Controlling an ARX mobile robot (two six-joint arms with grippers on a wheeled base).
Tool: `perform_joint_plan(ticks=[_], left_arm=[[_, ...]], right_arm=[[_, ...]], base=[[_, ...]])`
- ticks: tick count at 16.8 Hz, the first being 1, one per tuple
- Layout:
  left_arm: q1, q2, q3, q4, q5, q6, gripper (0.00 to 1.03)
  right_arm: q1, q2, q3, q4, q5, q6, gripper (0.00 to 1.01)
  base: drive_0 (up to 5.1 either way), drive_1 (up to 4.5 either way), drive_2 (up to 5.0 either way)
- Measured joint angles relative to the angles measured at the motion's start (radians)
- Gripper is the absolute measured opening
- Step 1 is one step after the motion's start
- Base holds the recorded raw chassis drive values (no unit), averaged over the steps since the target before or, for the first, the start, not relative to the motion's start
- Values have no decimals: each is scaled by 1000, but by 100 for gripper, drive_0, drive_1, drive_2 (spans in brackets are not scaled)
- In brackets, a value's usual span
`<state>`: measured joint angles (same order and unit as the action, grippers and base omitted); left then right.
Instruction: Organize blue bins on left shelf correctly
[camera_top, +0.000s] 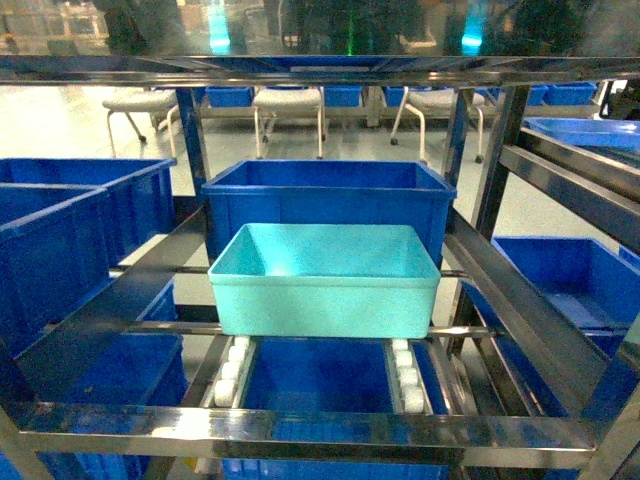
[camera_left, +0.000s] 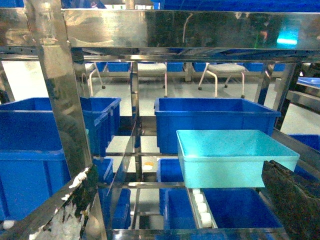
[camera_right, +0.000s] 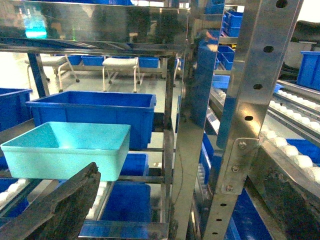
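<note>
The light turquoise blue bin (camera_top: 325, 285) sits empty on the white roller lanes of the left shelf (camera_top: 300, 432), close to the front beam, with a royal-blue bin (camera_top: 330, 195) right behind it. Neither gripper shows in the head view. In the left wrist view the turquoise bin (camera_left: 230, 160) lies ahead and to the right. My left gripper (camera_left: 175, 210) is open, its dark fingers (camera_left: 292, 197) in front of the rack and apart from the bin. In the right wrist view the bin (camera_right: 65, 150) is ahead on the left. My right gripper (camera_right: 175, 210) is open and holds nothing.
Royal-blue bins (camera_top: 70, 230) fill the lane to the left, the tier below (camera_top: 320, 380) and the right side (camera_top: 560, 280). A perforated steel post (camera_right: 250, 110) stands directly before the right wrist camera. An upper shelf beam (camera_top: 320, 65) crosses overhead. Chairs (camera_top: 290, 105) stand on the floor beyond.
</note>
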<state>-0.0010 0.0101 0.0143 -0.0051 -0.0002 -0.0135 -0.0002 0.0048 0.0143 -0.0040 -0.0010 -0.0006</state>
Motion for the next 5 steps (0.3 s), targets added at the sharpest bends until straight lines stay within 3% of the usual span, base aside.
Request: perform_joint_plan(ticks=[5], left_arm=[[0, 0, 0, 0, 0, 0, 98]], right_arm=[[0, 0, 0, 0, 0, 0, 98]], base=[[0, 0, 0]])
